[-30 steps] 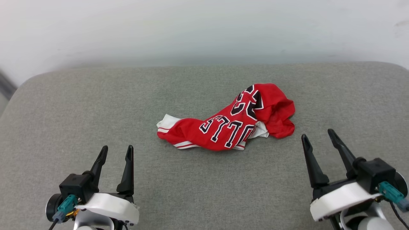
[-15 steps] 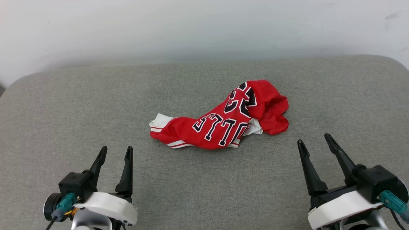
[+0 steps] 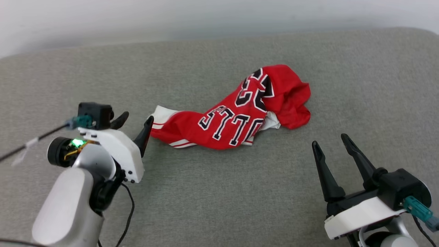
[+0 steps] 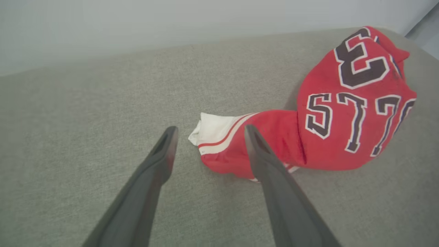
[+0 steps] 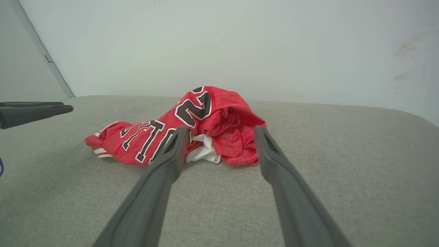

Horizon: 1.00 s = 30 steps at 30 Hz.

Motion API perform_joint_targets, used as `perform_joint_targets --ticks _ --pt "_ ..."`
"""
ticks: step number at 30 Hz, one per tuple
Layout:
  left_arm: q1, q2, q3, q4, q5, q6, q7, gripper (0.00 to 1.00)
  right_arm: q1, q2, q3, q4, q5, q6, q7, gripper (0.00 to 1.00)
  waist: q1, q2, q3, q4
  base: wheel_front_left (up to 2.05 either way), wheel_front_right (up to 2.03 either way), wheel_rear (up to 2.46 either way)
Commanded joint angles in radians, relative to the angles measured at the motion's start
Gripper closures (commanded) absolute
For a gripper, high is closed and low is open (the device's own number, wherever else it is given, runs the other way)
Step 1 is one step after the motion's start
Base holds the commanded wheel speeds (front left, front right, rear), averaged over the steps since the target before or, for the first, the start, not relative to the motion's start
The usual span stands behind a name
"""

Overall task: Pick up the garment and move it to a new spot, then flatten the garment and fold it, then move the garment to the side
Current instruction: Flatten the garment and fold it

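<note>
Overall, grey fabric cushion below pale wall, garment atop; left gripper, right gripper agape.

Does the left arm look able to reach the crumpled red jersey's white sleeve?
Likely yes: the open left pincer sits right at the red jersey's white sleeve, with only grey cushion between.

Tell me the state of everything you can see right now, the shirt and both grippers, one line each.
shirt: crumpled in a heap, unfolded, lettering showing, lying on the grey cushion.
left gripper: open, holding nothing, fingertips right by the white sleeve; contact cannot be told.
right gripper: open, holding nothing, apart from the shirt.
</note>
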Motion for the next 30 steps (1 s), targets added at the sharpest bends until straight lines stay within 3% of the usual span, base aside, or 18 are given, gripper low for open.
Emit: perform_joint_targets --ticks 1,16,17,18,19,25,30 --pt "-0.031 0.011 -0.010 0.031 -0.015 -0.008 0.042 0.00 -0.017 0.004 0.004 0.006 0.004 0.000 -0.006 0.00 0.0000 0.0000 0.032 -0.028 0.00 0.00 0.00" --pt "-0.130 0.094 -0.190 0.286 -0.155 -0.031 0.479 0.03 -0.044 0.004 0.018 0.077 0.076 0.000 -0.061 0.00 0.0000 0.0000 0.108 -0.100 0.00 0.00 0.00" --pt "-0.130 0.095 -0.206 0.292 -0.160 -0.032 0.497 0.53 -0.047 0.004 0.017 0.079 0.079 0.000 -0.064 0.00 0.0000 0.0000 0.111 -0.101 0.00 0.00 0.00" --pt "-0.131 0.095 -0.220 0.291 -0.168 -0.032 0.502 0.82 -0.050 0.004 0.018 0.084 0.083 0.000 -0.066 0.00 0.0000 0.0000 0.113 -0.102 0.00 0.00 0.00" --pt "-0.132 0.097 -0.234 0.290 -0.172 -0.032 0.509 1.00 -0.052 0.004 0.018 0.086 0.089 0.000 -0.069 0.00 0.0000 0.0000 0.113 -0.103 0.00 0.00 0.00" --pt "-0.157 0.133 -0.242 0.225 -0.136 -0.029 0.365 1.00 -0.048 0.004 0.011 0.112 0.109 0.000 -0.079 0.00 0.0000 0.0000 0.100 -0.094 0.00 0.00 0.00" --pt "-0.091 0.157 -0.213 0.109 -0.099 0.027 0.238 1.00 -0.023 0.004 -0.005 0.132 0.120 0.000 -0.080 0.00 0.0000 0.0000 0.058 -0.066 0.00 0.00 0.00"
